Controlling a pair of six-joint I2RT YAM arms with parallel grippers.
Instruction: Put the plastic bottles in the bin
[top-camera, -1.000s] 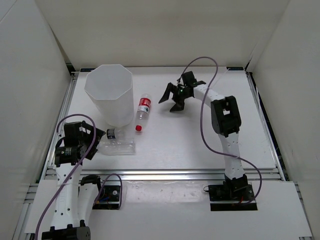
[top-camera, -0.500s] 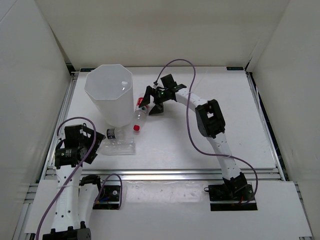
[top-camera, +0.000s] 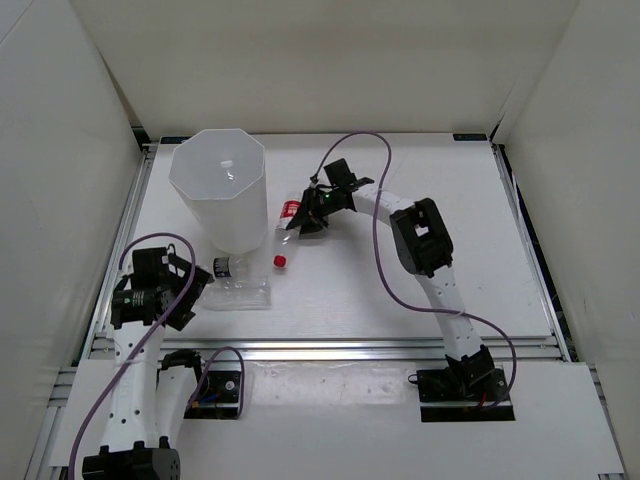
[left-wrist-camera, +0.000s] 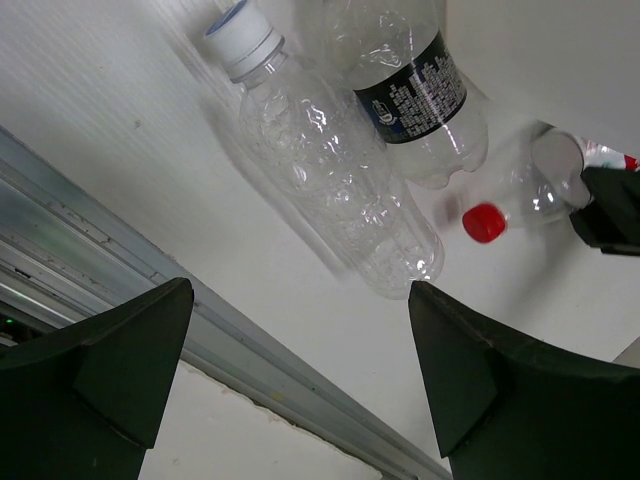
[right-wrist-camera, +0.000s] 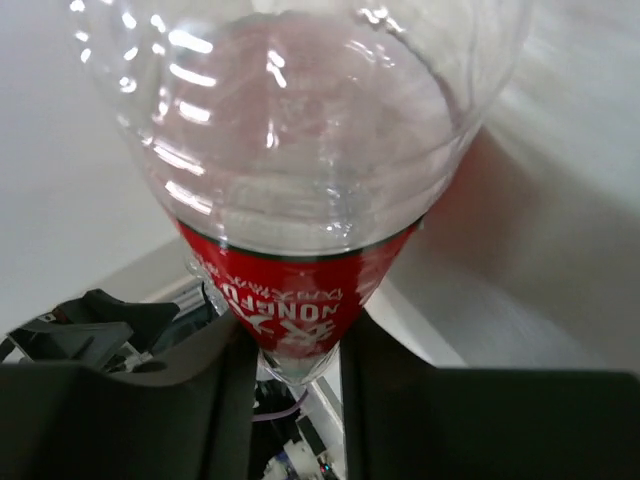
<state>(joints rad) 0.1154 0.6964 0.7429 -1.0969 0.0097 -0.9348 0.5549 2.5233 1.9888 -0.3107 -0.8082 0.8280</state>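
Red-labelled bottle (top-camera: 287, 228), free a second ago, now sits clamped in the right tool (top-camera: 310, 213); left tool (left-wrist-camera: 300, 375) gapes.

The upright white bin (top-camera: 222, 215) stands on the desk. The red-labelled bottle (top-camera: 284, 238), black-labelled bottle (top-camera: 223, 266) and label-less bottle (top-camera: 240, 295) lie near its base.

White table (top-camera: 350, 290), aluminium edge rails (top-camera: 340, 349), plain white walls (top-camera: 300, 60).

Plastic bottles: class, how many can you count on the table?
3. The red-labelled bottle lies beside the bin, in the right gripper; the black-labelled bottle and the label-less bottle lie side by side before the left gripper. The bin may hide more.
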